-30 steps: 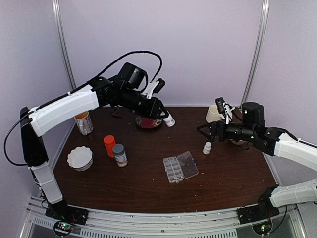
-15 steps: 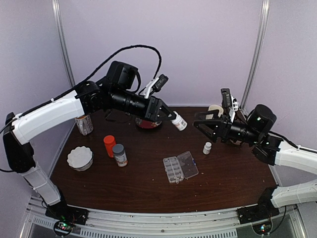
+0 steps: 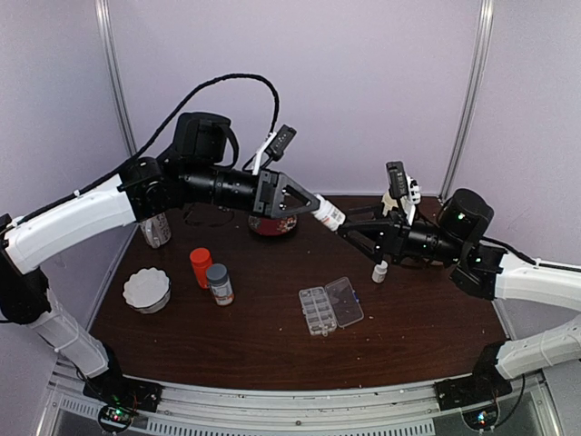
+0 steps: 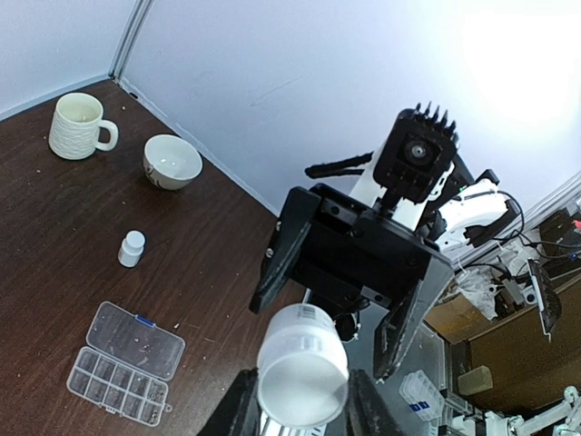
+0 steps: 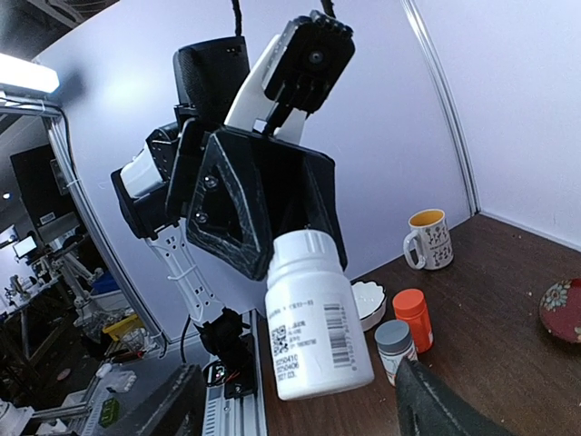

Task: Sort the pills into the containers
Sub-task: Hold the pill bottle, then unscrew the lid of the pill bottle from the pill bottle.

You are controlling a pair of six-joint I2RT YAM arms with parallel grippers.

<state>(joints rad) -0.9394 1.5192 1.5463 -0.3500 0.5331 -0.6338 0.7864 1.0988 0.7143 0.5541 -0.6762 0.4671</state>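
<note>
Nearest the arm bases, the organizer box (image 3: 318, 311) lies flat on the dark table (image 3: 427, 318) a little right of centre, its clear lid folded open to the right; what sits in its small cells is too small to make out. To its left stand a grey-capped bottle (image 3: 219, 284) and an orange bottle (image 3: 201, 267) just beside each other, with a white fluted bowl (image 3: 146, 289) further left. A small white bottle (image 3: 379, 271) stands upright beyond the box on the right. Above the table's middle the two arms meet in mid-air. The left gripper (image 3: 311, 205) is clamped on a white labelled bottle (image 3: 329, 215), lifted well clear of the table and tilted, its capped end toward the left wrist and its body pointing at the other arm. The right gripper (image 3: 350, 227) faces it with jaws spread wide; in the right wrist view the bottle's body hangs between the two fingers (image 5: 172, 409) with a gap on each side, so it grips nothing. Behind the grippers a red bowl (image 3: 272, 225) rests on the table, a printed mug (image 3: 154, 229) stands at the far left, and near the far right corner sit a ribbed white mug (image 4: 77, 127) and a plain white bowl (image 4: 172, 162)
</note>
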